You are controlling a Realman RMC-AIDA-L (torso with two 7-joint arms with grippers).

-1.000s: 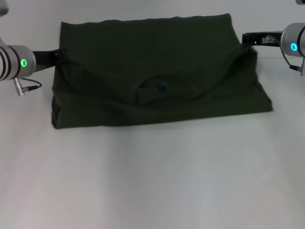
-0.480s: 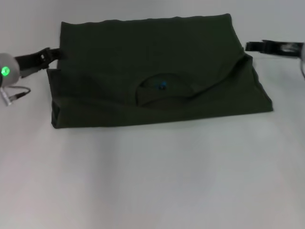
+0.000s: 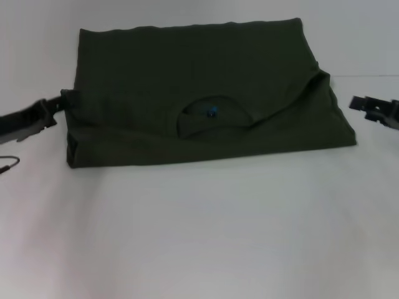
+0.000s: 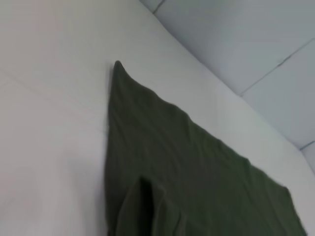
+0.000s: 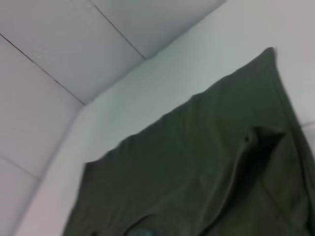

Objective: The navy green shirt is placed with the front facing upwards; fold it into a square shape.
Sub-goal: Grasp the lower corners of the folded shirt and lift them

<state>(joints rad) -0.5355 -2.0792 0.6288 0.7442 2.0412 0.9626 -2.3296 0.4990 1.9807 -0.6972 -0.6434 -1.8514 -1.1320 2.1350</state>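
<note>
Navy green shirt [image 3: 206, 99] lay folded once across the white bench [image 3: 206, 237], collar [image 3: 211, 116] up. Left hand [image 3: 62, 103] at nine o'clock, right hand [image 3: 368, 109] at three, only the right drawn back off the shirt since a second ago; grip state impossible to tell. Next fold probably due.

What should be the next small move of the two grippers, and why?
Probably bring both grippers in to the shirt's side edges for another fold. The navy green shirt lies as a wide rectangle, not yet square. The left gripper is at its left edge; the right gripper is off the cloth, apart from its right edge.
</note>
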